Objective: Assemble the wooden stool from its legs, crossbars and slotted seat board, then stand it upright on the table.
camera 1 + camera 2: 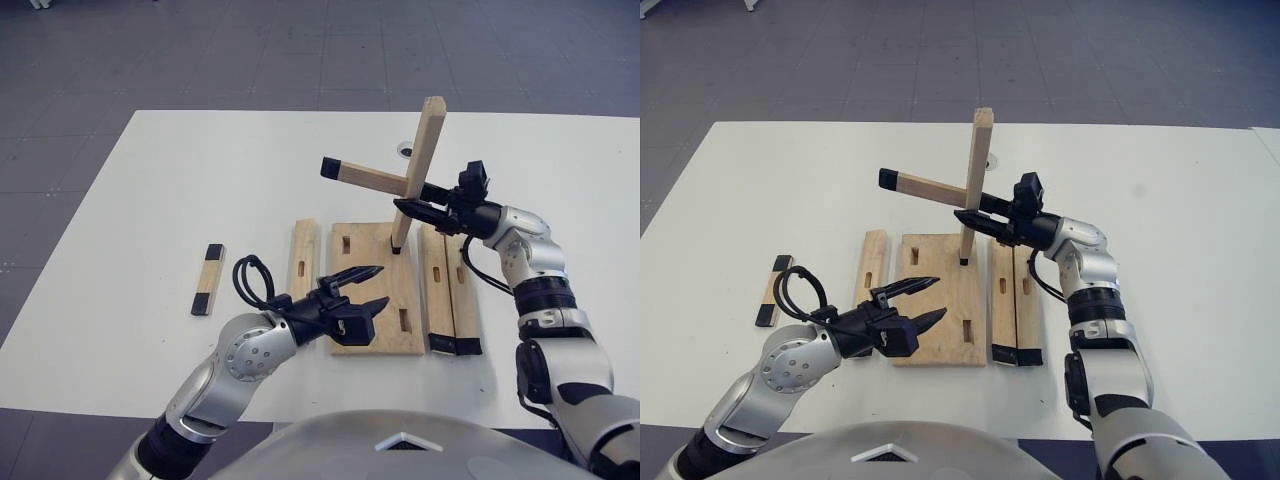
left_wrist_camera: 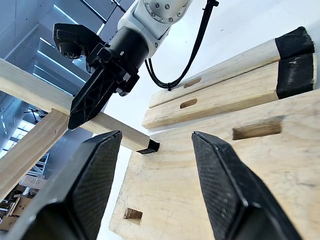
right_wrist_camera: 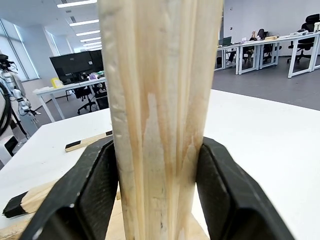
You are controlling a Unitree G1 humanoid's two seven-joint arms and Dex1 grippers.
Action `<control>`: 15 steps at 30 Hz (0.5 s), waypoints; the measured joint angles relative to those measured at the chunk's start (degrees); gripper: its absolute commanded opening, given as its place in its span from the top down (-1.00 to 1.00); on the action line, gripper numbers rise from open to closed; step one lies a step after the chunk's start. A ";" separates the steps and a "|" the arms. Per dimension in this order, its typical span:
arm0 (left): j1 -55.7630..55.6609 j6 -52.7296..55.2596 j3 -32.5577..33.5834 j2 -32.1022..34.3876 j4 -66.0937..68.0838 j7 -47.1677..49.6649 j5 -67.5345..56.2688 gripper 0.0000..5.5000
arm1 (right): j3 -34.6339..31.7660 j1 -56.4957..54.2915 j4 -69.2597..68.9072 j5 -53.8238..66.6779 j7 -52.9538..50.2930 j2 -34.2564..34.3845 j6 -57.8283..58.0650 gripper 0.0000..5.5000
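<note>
Head views. White matte table [image 1: 150, 200]. The seat board [image 1: 375, 290], a flat rectangle of pale, grainy wood with small rectangular slots near its corners, lies flat on the near middle of the table. An upright leg [image 1: 420, 170], a square-section pale wood bar, stands slightly tilted with its black foot at the board's far right slot. How deep it sits cannot be told. A crossbar [image 1: 365, 177] joins this leg partway up and juts towards the robot's left, ending in a black cap. The right gripper [image 1: 415, 208] is clamped across the upright leg below that joint. The left gripper [image 1: 382, 285] hovers over the board's near left part, its black pointed fingers spread and holding nothing.

Two slotted legs [image 1: 450, 290] with black near ends lie side by side, touching, just right of the board. One slotted bar [image 1: 302, 258] lies just left of it. A short piece [image 1: 208, 279] with both ends black lies well apart, further left.

Left wrist view. Two textured black pads [image 2: 95, 190] stand apart above the board's grain, with the upright leg's black foot between and beyond them.

Right wrist view. Black fingers [image 3: 95, 195] press both faces of the streaky wood bar.
</note>
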 measured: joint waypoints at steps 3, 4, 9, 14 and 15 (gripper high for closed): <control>0.34 0.03 0.01 0.00 -0.03 -0.06 0.00 0.06 | 0.55 -2.96 5.96 -0.57 -0.95 0.04 -2.81 0.22; 0.39 0.03 0.01 0.00 -0.03 -0.07 0.00 0.06 | 0.99 -3.59 7.24 -0.60 -1.08 0.02 -3.87 0.22; 0.53 0.03 0.02 -0.01 -0.04 -0.07 0.00 0.06 | 3.39 -3.93 8.95 -0.60 1.34 -1.17 -9.69 0.22; 0.63 0.03 0.03 -0.01 -0.07 -0.07 0.00 0.06 | 6.12 -1.53 6.29 -0.61 5.25 -5.11 -13.14 0.22; 0.66 0.03 0.04 0.00 -0.08 -0.07 0.00 0.06 | 6.50 -1.03 5.64 -0.61 5.25 -5.16 -14.27 0.22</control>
